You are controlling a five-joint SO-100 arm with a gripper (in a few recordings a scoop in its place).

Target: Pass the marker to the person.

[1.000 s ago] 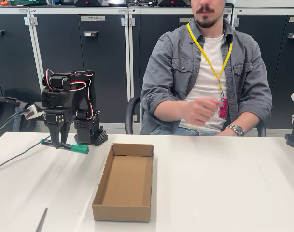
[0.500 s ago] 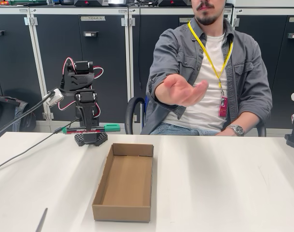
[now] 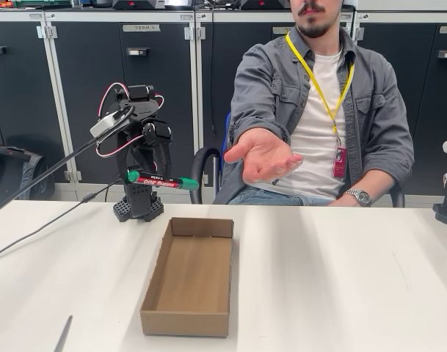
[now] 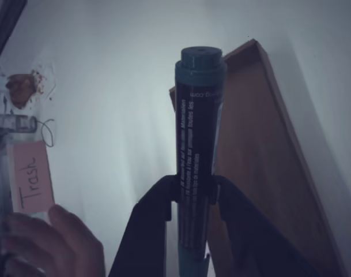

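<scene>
My gripper [image 3: 154, 176] is shut on the marker [image 3: 163, 180], a green pen with a red label band, and holds it level above the far left of the table, its cap pointing right. In the wrist view the marker [image 4: 196, 150] runs up between my two dark fingers [image 4: 146, 231], held near its lower end. The person [image 3: 322, 110] sits behind the table in a grey overshirt with a yellow lanyard. His open hand [image 3: 263, 155] is stretched forward, palm up, a short way to the right of the marker's tip, not touching it.
An open cardboard box [image 3: 189, 277] lies on the white table [image 3: 340, 279] below and right of the marker; it shows as the box [image 4: 261, 156] in the wrist view. A thin grey stick [image 3: 63, 334] lies at the front left edge. A cable [image 3: 40, 227] trails left from the arm.
My arm has lifted the marker off the table and swung it right towards the person. He stretched his hand forward and now holds it out, palm up.
</scene>
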